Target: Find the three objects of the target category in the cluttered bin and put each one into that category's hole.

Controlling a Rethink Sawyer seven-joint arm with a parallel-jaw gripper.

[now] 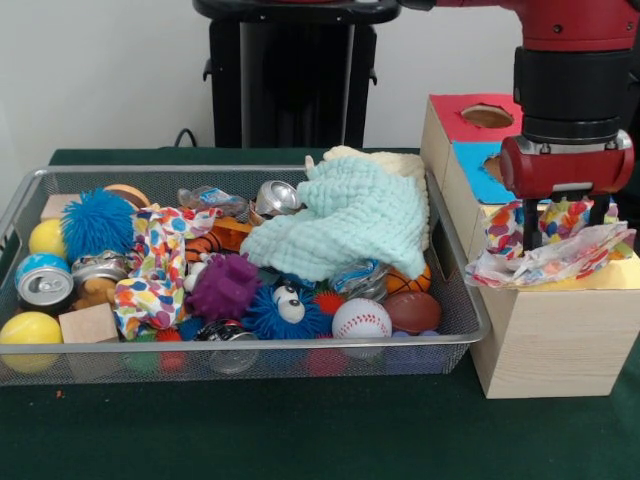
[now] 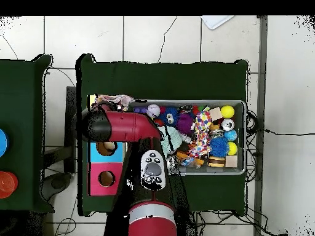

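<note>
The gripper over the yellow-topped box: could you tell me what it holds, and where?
The gripper hangs at a polka-dot cloth lying on the box; whether it grips it cannot be told.

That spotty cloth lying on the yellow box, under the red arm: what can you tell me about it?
The polka-dot cloth is thin, soft white fabric printed with bright multicolour dots. It lies crumpled on the yellow top of the pale wooden box, one edge spilling over the side nearest the wire bin. It hides the hole there. The tool comes down into its folds, but whether it grips the cloth cannot be told.
</note>
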